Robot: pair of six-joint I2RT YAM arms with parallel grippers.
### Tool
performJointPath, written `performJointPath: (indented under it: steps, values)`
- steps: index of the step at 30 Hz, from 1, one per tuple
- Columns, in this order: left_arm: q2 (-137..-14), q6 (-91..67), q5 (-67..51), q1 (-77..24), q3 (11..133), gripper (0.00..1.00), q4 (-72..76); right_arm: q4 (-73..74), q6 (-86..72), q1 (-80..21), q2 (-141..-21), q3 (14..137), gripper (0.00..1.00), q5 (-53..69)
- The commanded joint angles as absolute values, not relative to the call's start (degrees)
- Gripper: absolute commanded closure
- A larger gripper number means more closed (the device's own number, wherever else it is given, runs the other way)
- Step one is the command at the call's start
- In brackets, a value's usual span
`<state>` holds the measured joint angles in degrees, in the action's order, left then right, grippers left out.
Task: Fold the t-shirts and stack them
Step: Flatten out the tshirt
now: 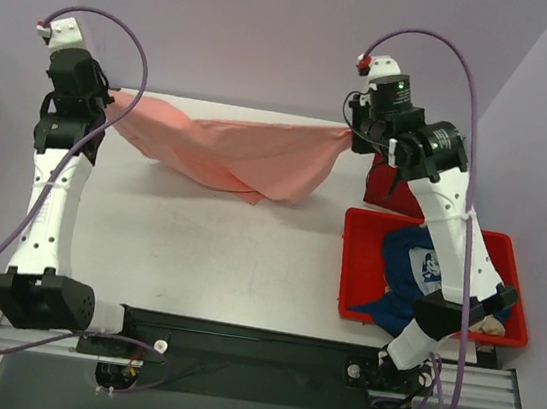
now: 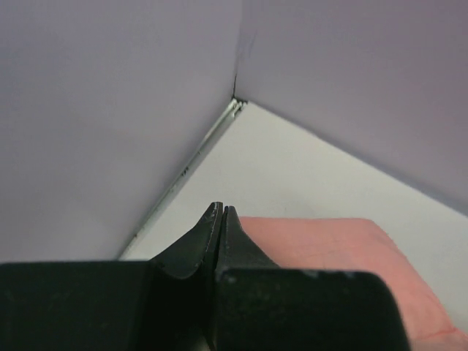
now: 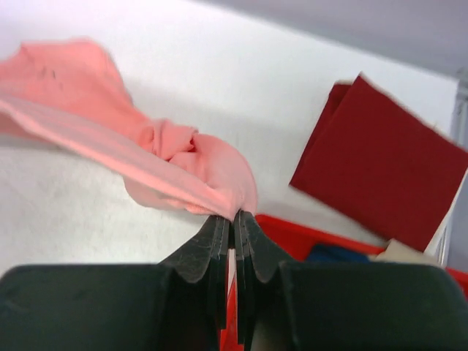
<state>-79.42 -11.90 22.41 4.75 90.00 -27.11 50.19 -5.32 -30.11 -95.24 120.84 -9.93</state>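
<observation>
While the navy blue t-shirt (image 1: 405, 260) lies crumpled in the red tub (image 1: 347, 275) at the near right, the dark red t-shirt (image 3: 384, 164) stands folded and propped up just beyond the tub. Farther back, the salmon-pink t-shirt (image 1: 230, 153) hangs stretched between the arms. The left gripper (image 1: 106, 100) is pinched tight on one end and the right gripper (image 1: 351, 134) on the other. Its middle sags, the lowest corner seemingly brushing the table. This looks like the spreading step for the pink shirt. The next move calls for letting go of the left end.
</observation>
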Motion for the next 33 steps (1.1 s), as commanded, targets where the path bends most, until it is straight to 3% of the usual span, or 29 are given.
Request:
performJointPath:
  steps: [1, 9, 13, 16, 20, 25, 28, 30, 33]
  values:
    - [-71.9, -6.5, 28.8, 6.2, 95.8, 1.0, -15.7, 52.7, -1.4, -30.6, -92.6, 129.1, 1.0, -16.0]
    - [-65.2, -0.3, 29.6, 6.7, 102.7, 1.0, -7.8, 32.2, 4.9, -32.5, -79.6, 125.0, 1.0, -15.6]
    - [-65.1, 1.3, 25.7, 6.6, 104.4, 1.0, -8.0, 30.2, 5.5, -32.3, -79.6, 125.9, 1.0, -14.8]
    - [-65.5, -6.0, 18.2, 6.6, 100.7, 1.0, -13.2, 30.3, 5.7, -32.3, -80.9, 121.5, 1.0, -14.3]
    - [-64.2, -17.7, 1.5, 5.0, 85.6, 1.0, -15.6, 30.0, 4.2, -32.0, -80.9, 111.5, 1.0, -15.0]
    - [-65.7, -19.1, -3.0, -10.3, 71.7, 0.8, -14.8, 29.9, 0.1, -30.9, -78.1, 99.3, 1.0, -17.9]
    - [-70.5, -22.0, -8.0, -19.3, 66.4, 0.62, -10.8, 30.1, -3.9, -30.6, -76.0, 93.8, 1.0, -19.2]
    - [-75.7, -25.3, -14.7, -22.7, 65.4, 0.52, -5.8, 30.1, -5.3, -29.8, -74.5, 90.8, 1.0, -19.2]
    - [-83.8, -25.5, -20.9, -30.2, 67.1, 0.46, -1.7, 30.1, -7.6, -28.9, -72.7, 87.8, 1.0, -19.3]
